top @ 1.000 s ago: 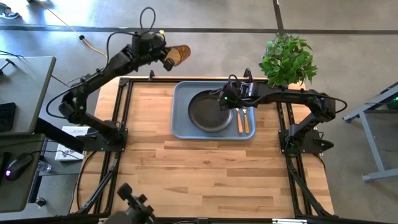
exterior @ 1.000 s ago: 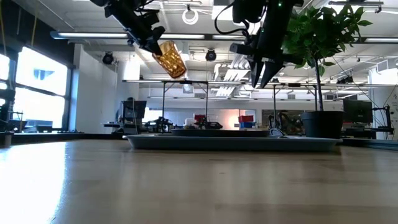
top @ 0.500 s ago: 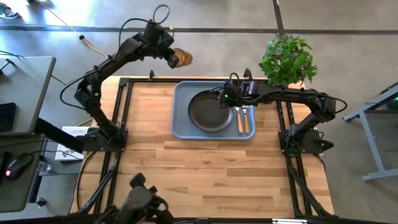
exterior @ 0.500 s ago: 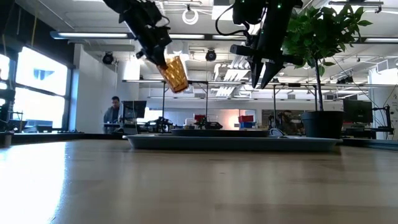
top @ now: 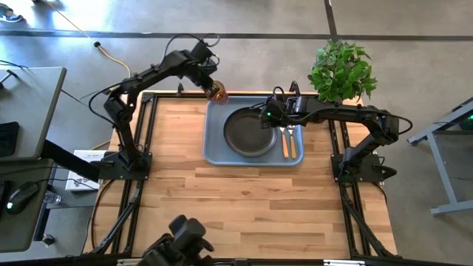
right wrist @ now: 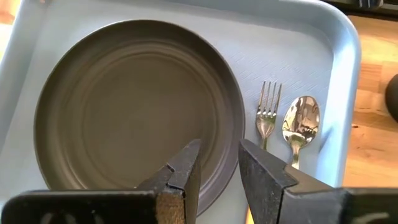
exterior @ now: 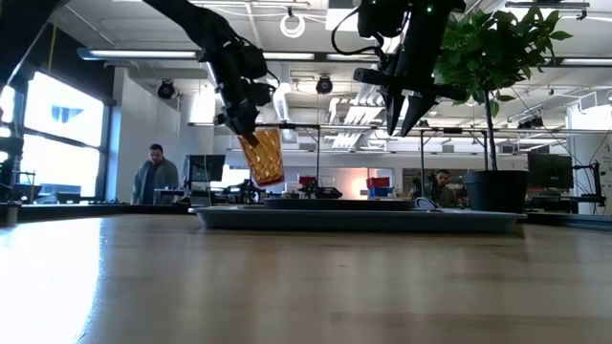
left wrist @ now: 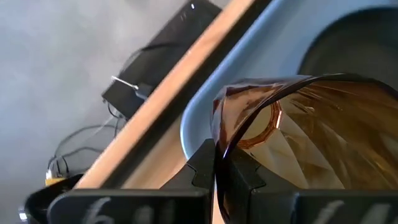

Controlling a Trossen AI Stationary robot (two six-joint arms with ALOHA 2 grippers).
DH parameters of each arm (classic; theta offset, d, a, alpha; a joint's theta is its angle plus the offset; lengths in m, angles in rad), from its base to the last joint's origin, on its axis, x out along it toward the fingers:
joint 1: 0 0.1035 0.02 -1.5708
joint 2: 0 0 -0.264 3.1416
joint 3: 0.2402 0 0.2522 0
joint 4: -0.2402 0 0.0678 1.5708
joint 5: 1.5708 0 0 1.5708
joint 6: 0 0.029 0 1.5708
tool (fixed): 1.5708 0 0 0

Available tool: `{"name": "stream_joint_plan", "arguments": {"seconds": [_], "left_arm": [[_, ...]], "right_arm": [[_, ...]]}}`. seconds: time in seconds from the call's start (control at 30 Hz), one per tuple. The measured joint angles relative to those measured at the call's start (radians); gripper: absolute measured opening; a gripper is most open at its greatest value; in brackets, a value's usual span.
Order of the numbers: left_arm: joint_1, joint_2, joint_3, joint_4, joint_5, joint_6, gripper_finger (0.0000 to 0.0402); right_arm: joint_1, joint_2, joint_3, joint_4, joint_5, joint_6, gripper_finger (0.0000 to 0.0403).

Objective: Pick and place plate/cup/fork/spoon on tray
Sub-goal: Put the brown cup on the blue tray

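Note:
My left gripper (exterior: 245, 122) is shut on the amber cup (top: 217, 90), which it holds in the air over the far left corner of the blue-grey tray (top: 214, 151). The cup also shows in the low view (exterior: 265, 158). The dark plate (top: 247, 133) lies in the tray, with the orange-handled fork (right wrist: 267, 112) and the silver spoon (right wrist: 300, 124) flat beside it on its right. My right gripper (right wrist: 217, 165) is open and empty, hovering above the plate's right rim. My left gripper pinches the cup's rim (left wrist: 216, 146) between its two fingers, one finger inside the cup and one outside. The fingers come from above, slanting down. The cup hangs below them, mouth up and slightly tilted, clear of the tray.
A potted plant (top: 341, 70) stands at the table's far right corner. Bare wooden table (top: 251, 207) stretches in front of the tray. People stand in the room far behind the table (exterior: 153, 177).
My left gripper has carried the cup toward the table's right and near side and down, from beyond the far edge to above the tray's far left corner. The cup has swung from a strong tilt to nearly upright.

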Motion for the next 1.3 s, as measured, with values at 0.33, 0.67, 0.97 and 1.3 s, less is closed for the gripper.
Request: {"name": "stream_joint_plan", "arguments": {"seconds": [0.33, 0.67, 0.97, 1.3], "left_arm": [[-0.048, 0.065, 0.0, -0.046, 0.008, -0.033, 0.0007], [-0.053, 0.127, 0.0, -0.083, -0.005, -0.053, 0.0007], [-0.055, 0.159, 0.002, -0.104, 0.001, -0.052, 0.0008], [-0.056, 0.16, -0.001, -0.094, -0.01, -0.049, 0.0022]], "right_arm": [[0.0, 0.0, 0.0, 0.0, -0.005, 0.0, 0.0099], [0.0, 0.0, 0.0, 0.0, -0.005, -0.001, 0.0099], [0.0, 0.0, 0.0, 0.0, -0.007, -0.001, 0.0099], [0.0, 0.0, 0.0, 0.0, -0.008, 0.0, 0.0099]]}}
